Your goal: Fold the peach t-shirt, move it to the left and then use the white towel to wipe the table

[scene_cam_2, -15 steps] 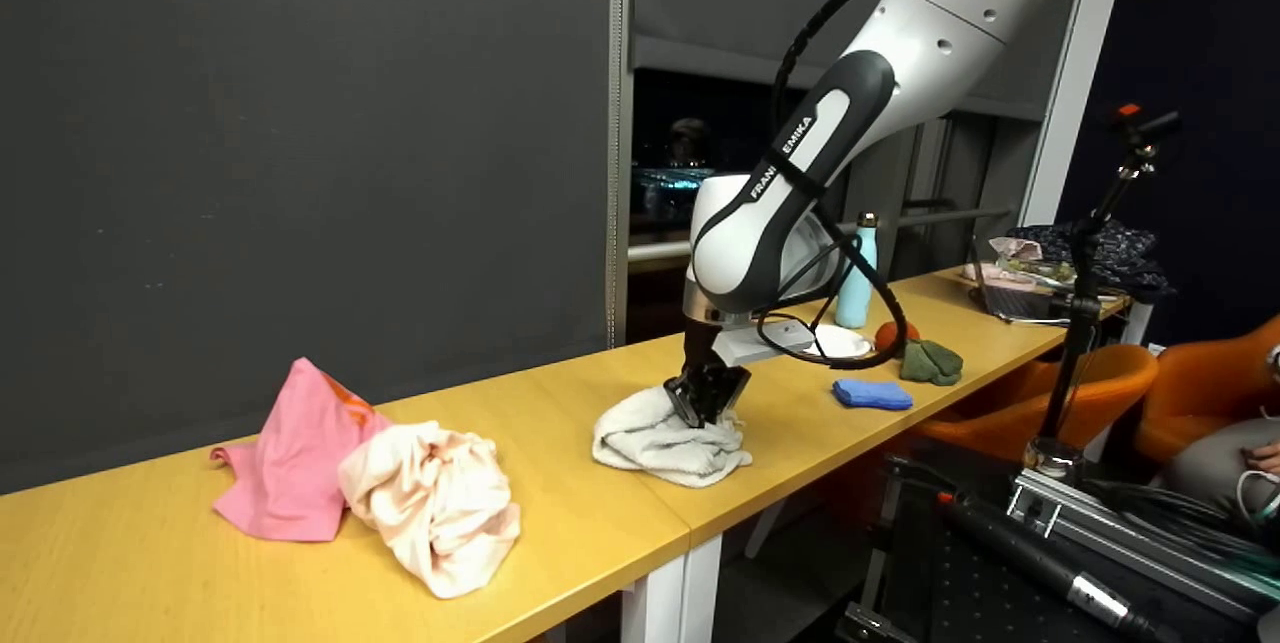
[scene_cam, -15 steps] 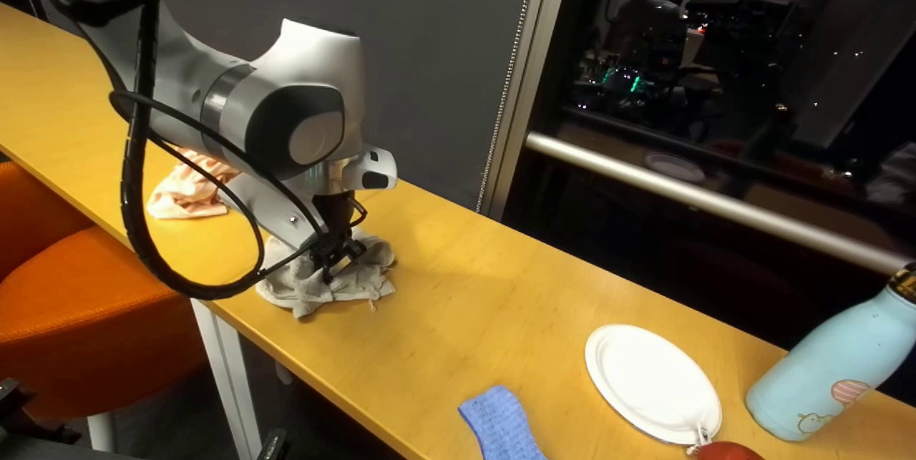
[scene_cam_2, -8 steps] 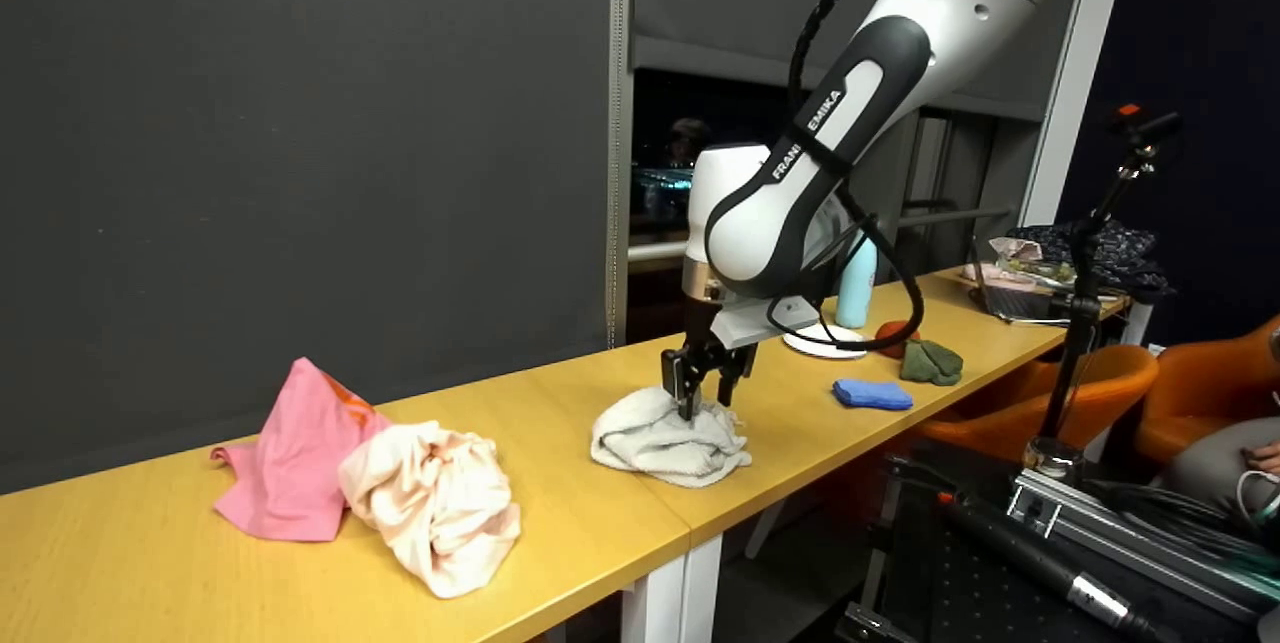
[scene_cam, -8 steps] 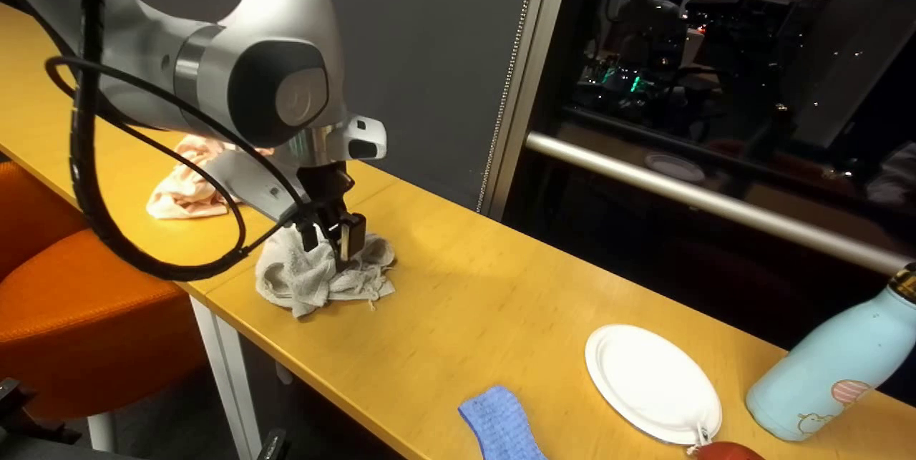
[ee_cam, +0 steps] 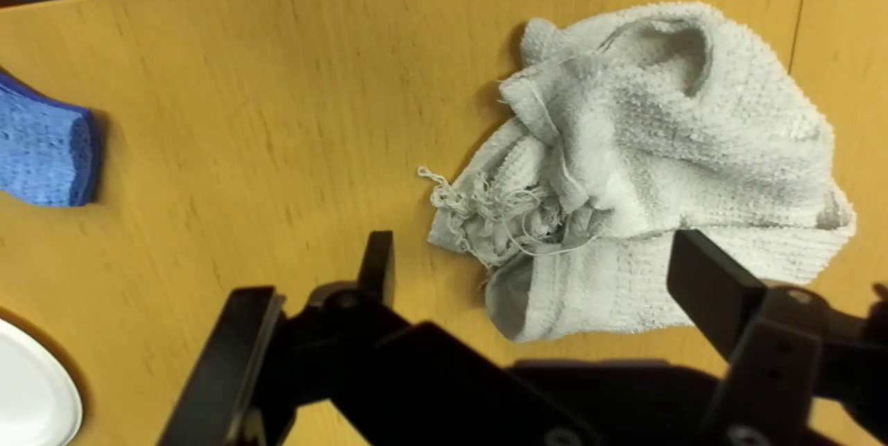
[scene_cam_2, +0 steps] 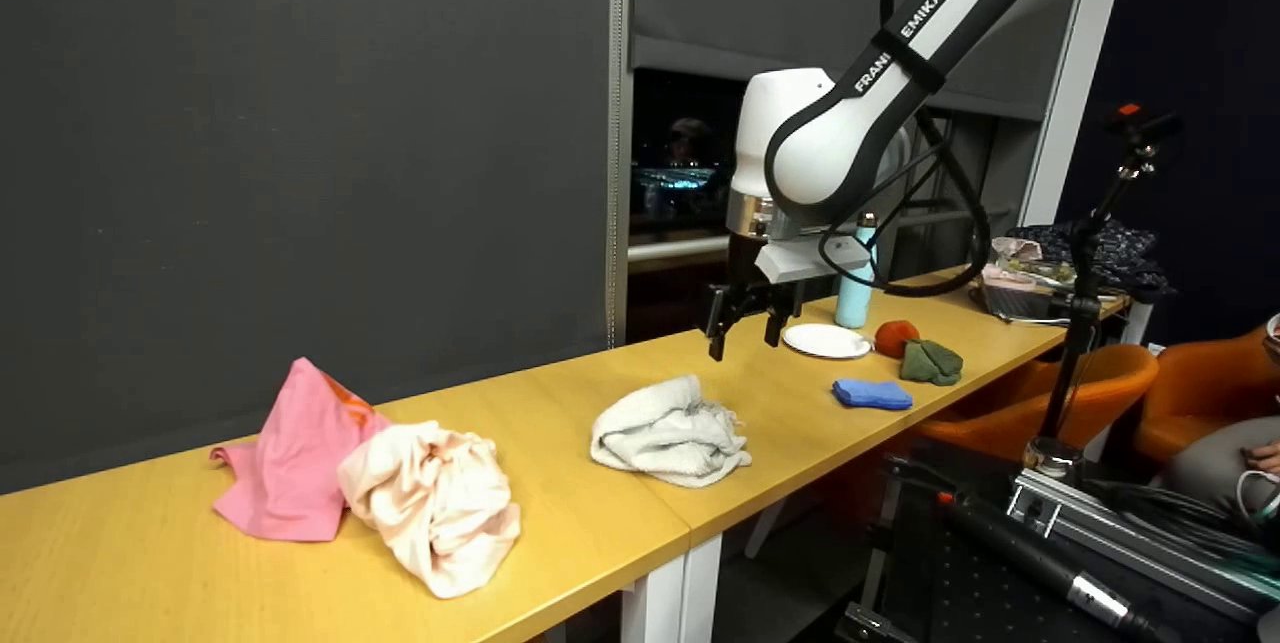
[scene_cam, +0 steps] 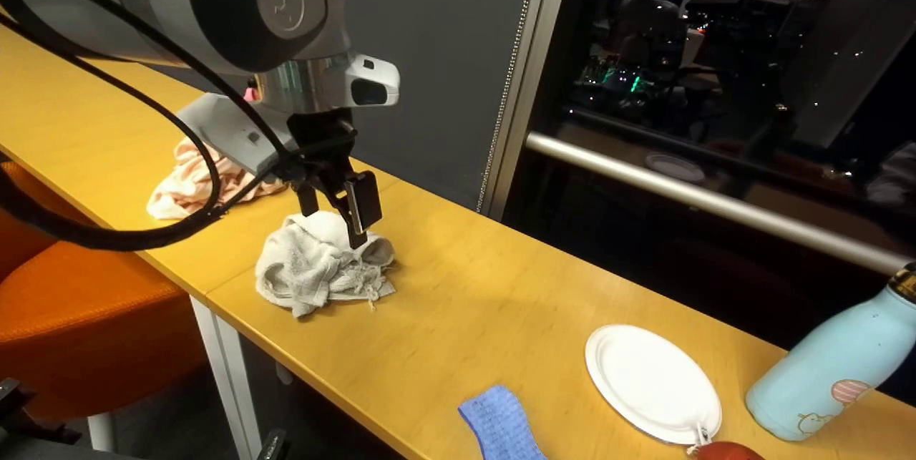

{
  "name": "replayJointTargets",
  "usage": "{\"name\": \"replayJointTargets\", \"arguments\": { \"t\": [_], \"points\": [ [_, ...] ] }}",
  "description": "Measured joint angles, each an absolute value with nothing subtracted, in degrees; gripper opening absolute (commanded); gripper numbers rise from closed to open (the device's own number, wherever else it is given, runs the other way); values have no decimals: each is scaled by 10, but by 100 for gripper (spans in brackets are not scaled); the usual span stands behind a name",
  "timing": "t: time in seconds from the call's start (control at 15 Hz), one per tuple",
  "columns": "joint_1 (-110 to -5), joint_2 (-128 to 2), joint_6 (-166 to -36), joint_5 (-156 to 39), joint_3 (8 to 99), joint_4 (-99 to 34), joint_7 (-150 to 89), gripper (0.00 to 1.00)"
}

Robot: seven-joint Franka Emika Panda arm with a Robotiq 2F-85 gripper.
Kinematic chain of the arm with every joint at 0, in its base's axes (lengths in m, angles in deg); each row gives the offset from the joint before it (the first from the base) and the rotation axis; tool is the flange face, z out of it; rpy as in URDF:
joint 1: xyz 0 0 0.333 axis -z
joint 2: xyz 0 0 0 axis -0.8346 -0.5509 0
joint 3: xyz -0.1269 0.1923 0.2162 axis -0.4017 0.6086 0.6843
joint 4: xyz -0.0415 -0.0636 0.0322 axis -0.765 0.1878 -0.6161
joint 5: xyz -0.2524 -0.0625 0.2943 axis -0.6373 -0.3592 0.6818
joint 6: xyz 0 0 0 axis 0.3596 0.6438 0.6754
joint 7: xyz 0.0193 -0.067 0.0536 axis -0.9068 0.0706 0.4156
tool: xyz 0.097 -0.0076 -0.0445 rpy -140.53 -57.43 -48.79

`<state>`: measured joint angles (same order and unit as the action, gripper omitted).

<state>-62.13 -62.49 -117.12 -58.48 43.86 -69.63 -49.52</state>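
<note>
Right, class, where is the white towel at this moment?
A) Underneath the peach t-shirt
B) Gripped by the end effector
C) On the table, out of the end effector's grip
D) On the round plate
C: in an exterior view, the white towel lies crumpled on the table, with the end effector raised apart from it, jaws open.
</note>
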Motion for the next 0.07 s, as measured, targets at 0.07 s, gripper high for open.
{"name": "replayJointTargets", "arguments": {
  "t": [0.07],
  "points": [
    [-615,-617,-1171,-584,441,-705,-495,100]
  ]
}}
